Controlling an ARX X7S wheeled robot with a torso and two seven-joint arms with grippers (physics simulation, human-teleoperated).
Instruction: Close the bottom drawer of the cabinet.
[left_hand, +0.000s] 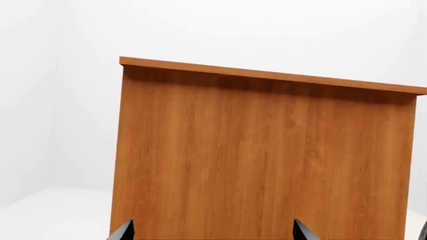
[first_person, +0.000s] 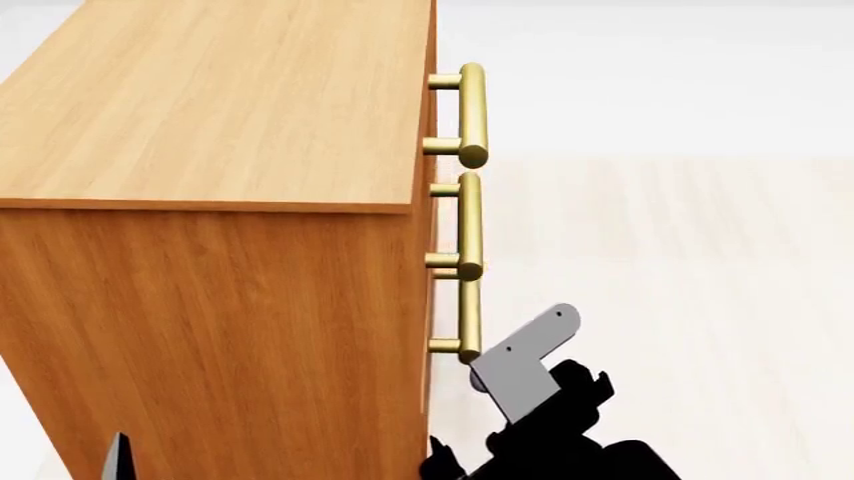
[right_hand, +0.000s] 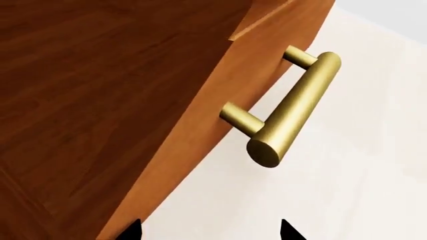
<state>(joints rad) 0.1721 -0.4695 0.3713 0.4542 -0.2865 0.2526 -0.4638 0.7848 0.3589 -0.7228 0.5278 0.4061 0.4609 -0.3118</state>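
On pale wood floor (first_person: 694, 260), cabinet (first_person: 200, 300) (orange-brown), white walls (left_hand: 60, 100), drawers seemingly shut.

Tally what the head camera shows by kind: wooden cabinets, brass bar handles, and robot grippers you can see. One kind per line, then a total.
Wooden cabinets: 1, the orange-brown cabinet.
Brass bar handles: 3, the top handle, the middle handle and the lowest handle, stacked down the front edge.
Robot grippers: 2, the right gripper beside the lowest handle and the tip of the left gripper at the bottom-left corner.
Total: 6.

Pale cream wood-grain floor (first_person: 694, 260), faint plank lines, evenly lit. Plain white wall (left_hand: 60, 100) behind, meeting a white floor at a soft corner.
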